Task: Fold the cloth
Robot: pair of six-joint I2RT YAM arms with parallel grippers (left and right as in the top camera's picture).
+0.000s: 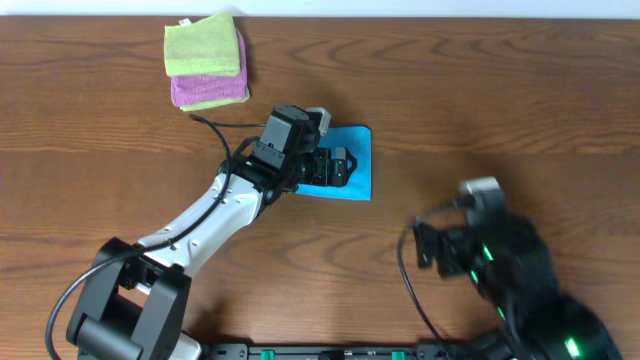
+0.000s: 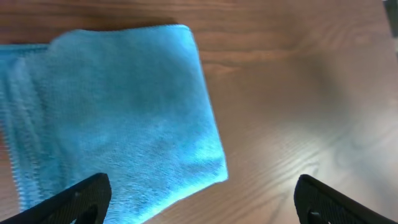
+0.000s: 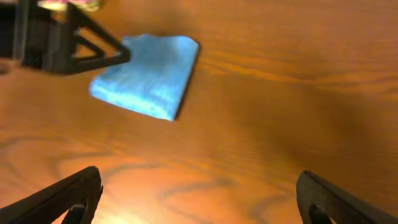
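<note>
Folded cloth (image 1: 358, 150) on our wood table (image 1: 520, 90)

We see the blue cloth lying flat mid-table on brown, glossy grain. Our left claw (image 1: 335, 166) is over its left part, jaws wide and gripping nothing. Our right claw (image 3: 199, 193) is well apart to the right, also wide and empty. A green-and-pink stack (image 1: 206, 62) lies near the far edge, beside a pale strip (image 1: 420, 7).

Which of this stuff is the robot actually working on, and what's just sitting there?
On the job: blue cloth; left fingers, open over it.
Lying about: green cloth, stacked on a pink cloth.
</note>
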